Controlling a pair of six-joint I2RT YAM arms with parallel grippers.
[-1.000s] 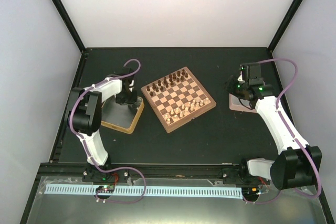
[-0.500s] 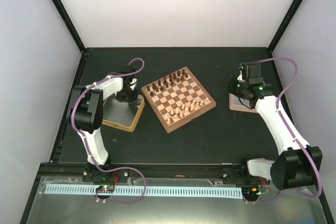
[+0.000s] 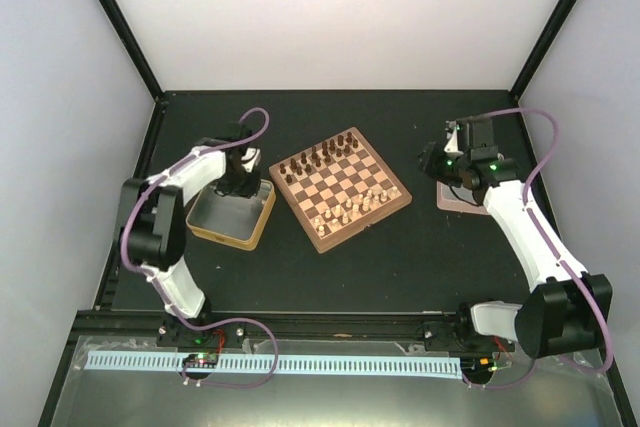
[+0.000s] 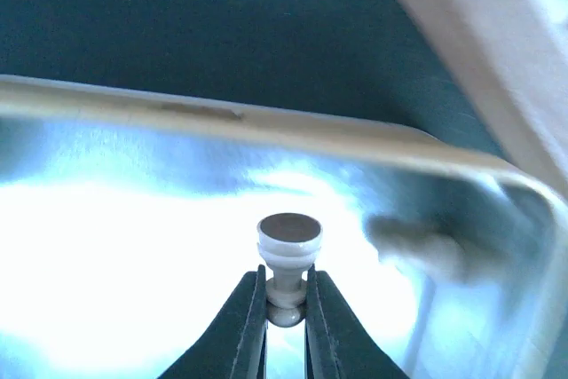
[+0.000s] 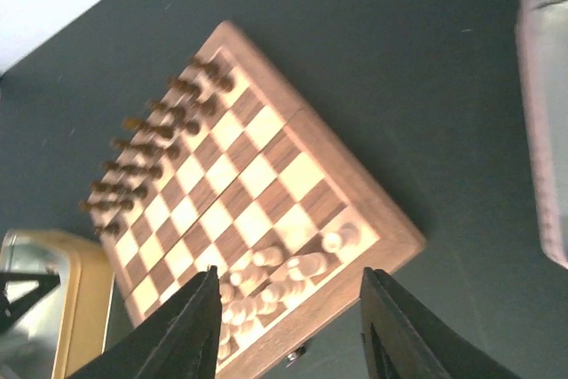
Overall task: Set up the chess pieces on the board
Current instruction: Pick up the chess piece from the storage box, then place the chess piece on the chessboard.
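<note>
The board [image 3: 341, 185] lies at the table's middle, turned at an angle. Dark pieces [image 3: 315, 157] stand along its far-left side and pale pieces [image 3: 356, 207] crowd its near-right side. My left gripper [image 3: 240, 181] hangs over the tan-rimmed metal tray [image 3: 228, 222]. In the left wrist view it [image 4: 286, 283] is shut on a pale pawn [image 4: 287, 246], gripped at the neck, base towards the camera. My right gripper [image 3: 432, 160] is open and empty right of the board. In the right wrist view it [image 5: 289, 274] frames the board [image 5: 240, 185], with its pale pieces [image 5: 266, 281] and dark pieces [image 5: 151, 144].
The tray's shiny floor and tan rim [image 4: 266, 122] fill the left wrist view, with a blurred pale shape [image 4: 417, 250] to the right. A pinkish tray [image 3: 458, 199] lies under the right arm and shows at the right edge of the right wrist view [image 5: 546, 113].
The left arm's elbow has swung left while its gripper stays over the tray. The right gripper has moved a little left, towards the board.
</note>
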